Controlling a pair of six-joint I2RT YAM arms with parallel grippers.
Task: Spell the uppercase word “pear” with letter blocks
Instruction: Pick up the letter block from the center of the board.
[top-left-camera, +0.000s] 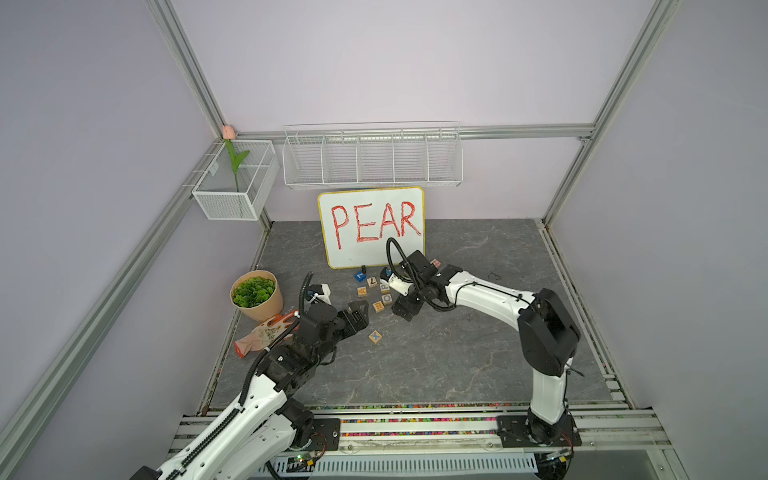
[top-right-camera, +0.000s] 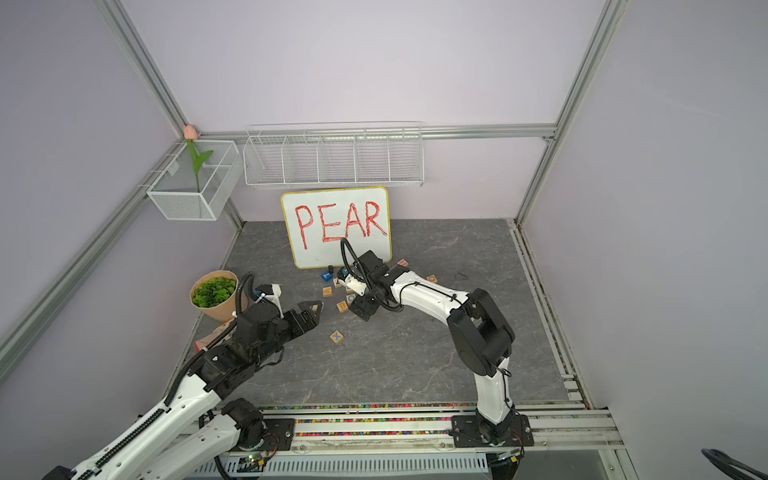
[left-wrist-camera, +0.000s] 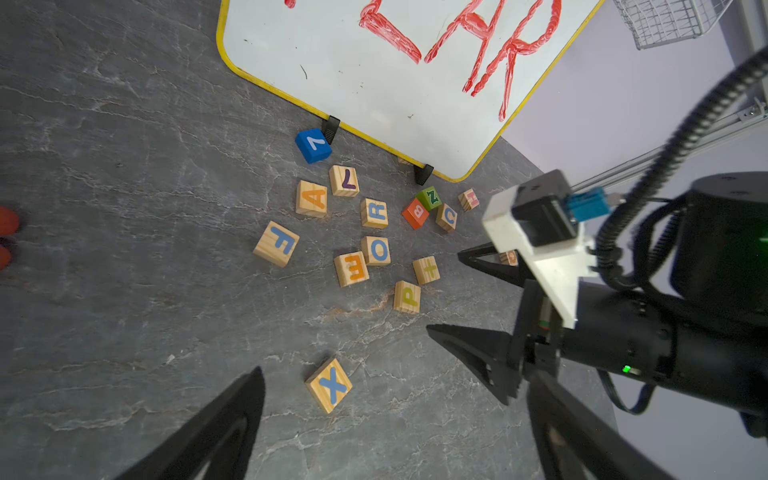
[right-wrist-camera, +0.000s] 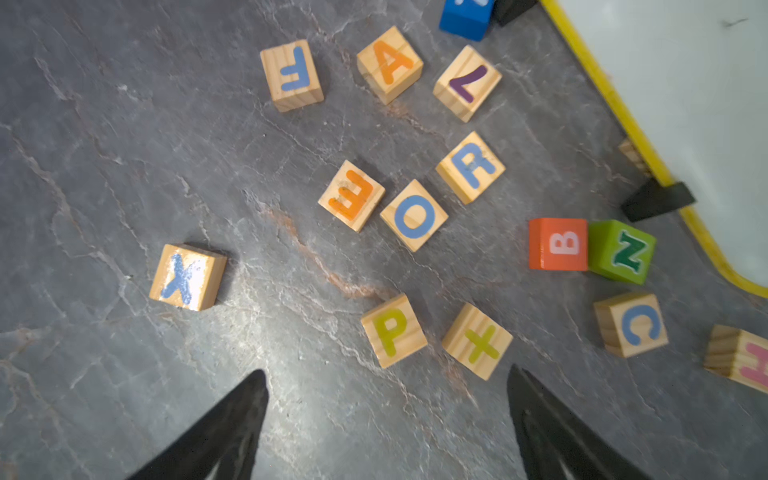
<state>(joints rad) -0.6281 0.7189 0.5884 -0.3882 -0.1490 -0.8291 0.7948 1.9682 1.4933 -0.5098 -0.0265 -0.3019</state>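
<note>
at left, basket (top-left-camera: 224, 205) holds tulip (top-left-camera: 240, 158); left end effector (top-left-camera: 360, 318) and right end effector (right-wrist-camera: 386, 370) spread.

Orange A block (top-left-camera: 362, 291), orange E block (top-left-camera: 378, 306), blue R block (top-left-camera: 385, 286), yellow-green P block (right-wrist-camera: 393, 330), pale wood, letters up, lying apart, mid-frame in a top view

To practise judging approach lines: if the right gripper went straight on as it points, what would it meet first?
Probably the pale-wood cube lettered P in yellow-green, lying just ahead of the open right gripper; depth is unclear.
</note>
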